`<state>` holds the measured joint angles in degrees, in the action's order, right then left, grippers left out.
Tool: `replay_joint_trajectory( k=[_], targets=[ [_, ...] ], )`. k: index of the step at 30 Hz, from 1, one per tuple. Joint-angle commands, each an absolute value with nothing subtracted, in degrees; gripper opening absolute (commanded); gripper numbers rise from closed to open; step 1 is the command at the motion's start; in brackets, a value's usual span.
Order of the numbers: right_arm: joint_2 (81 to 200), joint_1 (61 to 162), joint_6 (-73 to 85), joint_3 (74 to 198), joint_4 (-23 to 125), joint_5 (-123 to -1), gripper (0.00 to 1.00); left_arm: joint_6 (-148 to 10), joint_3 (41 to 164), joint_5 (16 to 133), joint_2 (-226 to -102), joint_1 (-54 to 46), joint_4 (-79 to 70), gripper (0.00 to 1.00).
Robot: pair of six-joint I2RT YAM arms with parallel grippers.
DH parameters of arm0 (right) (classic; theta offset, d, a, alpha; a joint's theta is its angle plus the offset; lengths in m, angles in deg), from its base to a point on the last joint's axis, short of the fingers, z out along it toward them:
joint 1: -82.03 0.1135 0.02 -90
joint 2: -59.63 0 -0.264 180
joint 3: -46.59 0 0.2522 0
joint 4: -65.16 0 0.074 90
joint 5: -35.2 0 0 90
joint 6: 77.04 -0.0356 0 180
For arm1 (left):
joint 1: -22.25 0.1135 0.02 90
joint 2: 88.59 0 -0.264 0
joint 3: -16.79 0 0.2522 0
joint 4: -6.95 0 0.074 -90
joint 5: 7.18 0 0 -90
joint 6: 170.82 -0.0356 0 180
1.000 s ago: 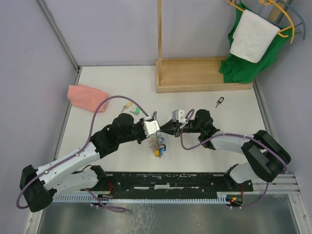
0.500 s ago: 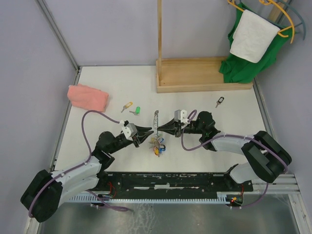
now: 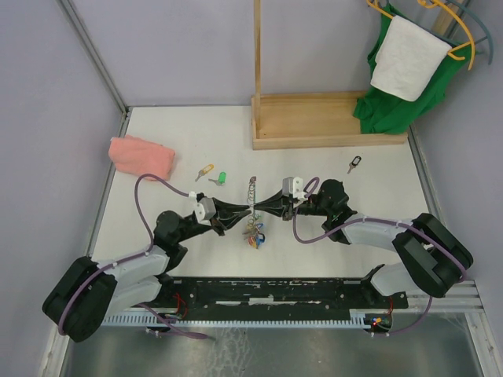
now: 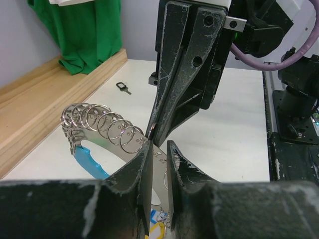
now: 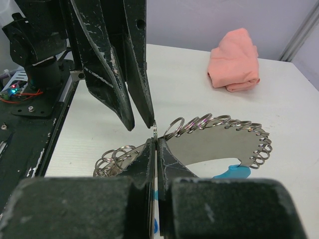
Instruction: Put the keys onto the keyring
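- Table (image 3: 330,169), with a pink cloth (image 3: 141,155) at its far left.
- My right gripper (image 5: 155,144) is pressed together on the keyring (image 5: 209,144), holding it on edge over the table's centre.
- My left gripper (image 4: 158,147) is slightly spread, tips at the keyring's edge, facing the right one.
- Loose keys on the table: yellow key (image 3: 204,170) and green key (image 3: 221,177) near the keyring's left, black key (image 3: 355,164) well apart on the right.

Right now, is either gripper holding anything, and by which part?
The right gripper is shut on the keyring, pinching a small wire ring on its flat plate's edge. The left gripper is beside that ring, jaws slightly apart; whether it grips cannot be told.
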<state>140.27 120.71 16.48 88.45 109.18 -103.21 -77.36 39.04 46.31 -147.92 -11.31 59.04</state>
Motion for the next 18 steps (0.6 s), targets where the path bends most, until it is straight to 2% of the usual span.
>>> replay_joint_trajectory(
  k=[1,18],
  targets=[
    [138.11,120.7,16.56,88.65,113.87,-103.5,0.01,-75.16,40.17,44.37,-149.54,-10.8,64.3,0.22],
    [137.59,120.72,15.77,88.21,115.38,-103.67,0.01,-74.69,40.74,47.66,-150.48,-10.29,62.54,0.24]
  ],
)
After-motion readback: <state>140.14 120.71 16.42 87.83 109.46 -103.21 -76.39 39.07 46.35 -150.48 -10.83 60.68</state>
